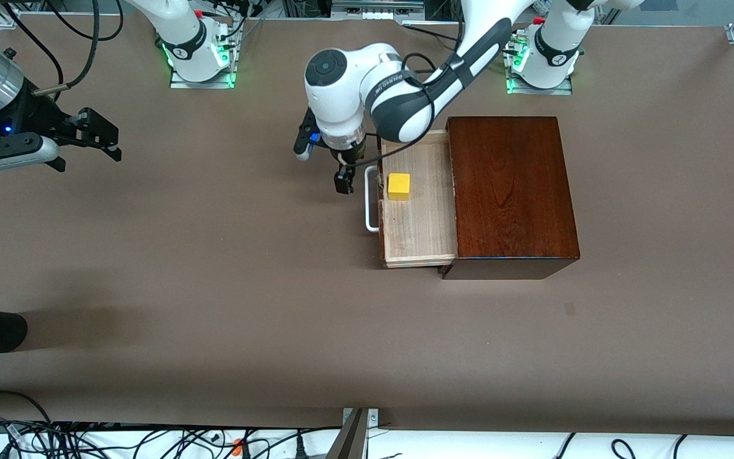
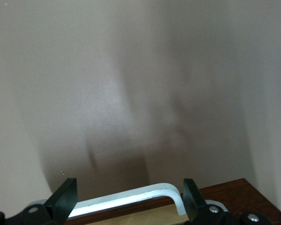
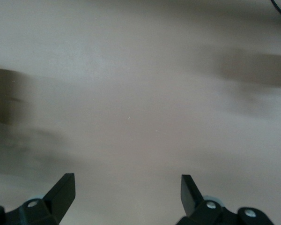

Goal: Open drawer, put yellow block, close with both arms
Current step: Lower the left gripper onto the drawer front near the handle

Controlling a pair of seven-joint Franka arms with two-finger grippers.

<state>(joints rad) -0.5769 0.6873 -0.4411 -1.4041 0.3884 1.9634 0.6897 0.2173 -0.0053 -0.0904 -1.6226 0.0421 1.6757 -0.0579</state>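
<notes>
With the yellow block lying in the open drawer, set your left gripper, fingers apart, squarely against the white handle and push; right gripper waits, fingers spread.

robotics lab, bolted arm bases, loose cables

The right gripper hangs over the bare brown table. Its two black fingertips stand wide apart, with nothing between them. Soft dark shadows lie on the table surface at both sides.
</notes>
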